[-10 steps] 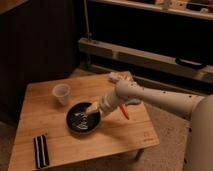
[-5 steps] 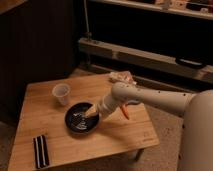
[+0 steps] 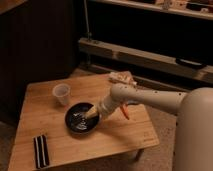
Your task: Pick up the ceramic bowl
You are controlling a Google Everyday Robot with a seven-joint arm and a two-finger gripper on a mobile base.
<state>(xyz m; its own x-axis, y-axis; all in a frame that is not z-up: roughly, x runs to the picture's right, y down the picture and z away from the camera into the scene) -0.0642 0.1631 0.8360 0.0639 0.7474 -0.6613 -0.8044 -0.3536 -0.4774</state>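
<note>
Ceramic bowl (image 3: pixel 82 118), resting near the middle of the table (image 3: pixel 35 102), not yet lifted: gripper (image 3: pixel 89 115) is lowered at its right rim, jaws' state cannot be told; grasp and lift outstanding.

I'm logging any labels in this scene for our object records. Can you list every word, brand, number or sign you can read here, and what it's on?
No readable text anywhere in the camera view.
Ceramic bowl: glossy black, no marking visible.
Plastic cup: plain, translucent white.
Dark striped object at the wooden table's front left: no legible label.
Crumpled packet at the far edge: any print is too blurred to read.
Gripper, at the bowl's right rim: no marking.
</note>
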